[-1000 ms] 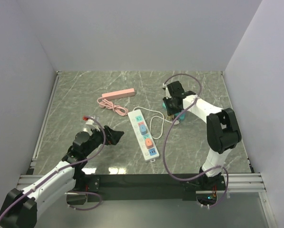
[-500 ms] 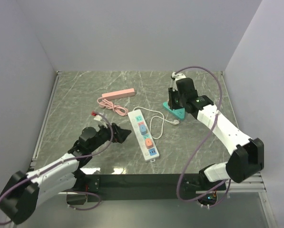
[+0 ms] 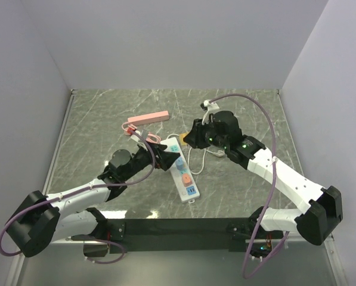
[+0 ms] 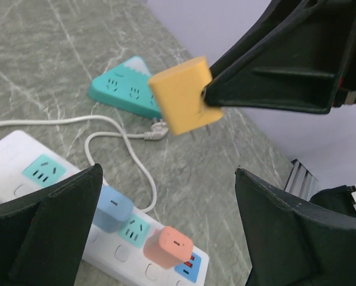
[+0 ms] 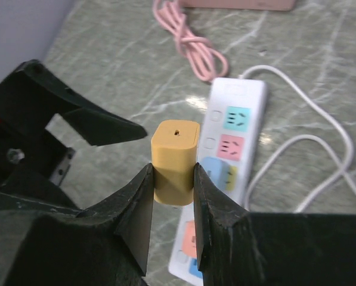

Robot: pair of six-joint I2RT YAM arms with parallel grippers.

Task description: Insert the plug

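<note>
One yellow plug, two seated plugs

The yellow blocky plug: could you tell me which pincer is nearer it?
Right: the right pincer grips the yellow blocky plug; the open left pincer faces it, not touching.

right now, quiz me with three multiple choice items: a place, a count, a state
1. Where is the yellow cube-shaped plastic plug?
A. lying on the tabletop
B. pinched between the right jaws
C. in the left jaws
2. How many plugs sit in the white plastic power strip?
A. one
B. two
C. four
3. How do the left jaws stand?
A. wide open
B. shut on a cable
C. shut on a plug
B, the right jaws hold it in the air; B, one pale blue plug and one orange plug; A, its fingers stand far apart, gripping nothing.
</note>
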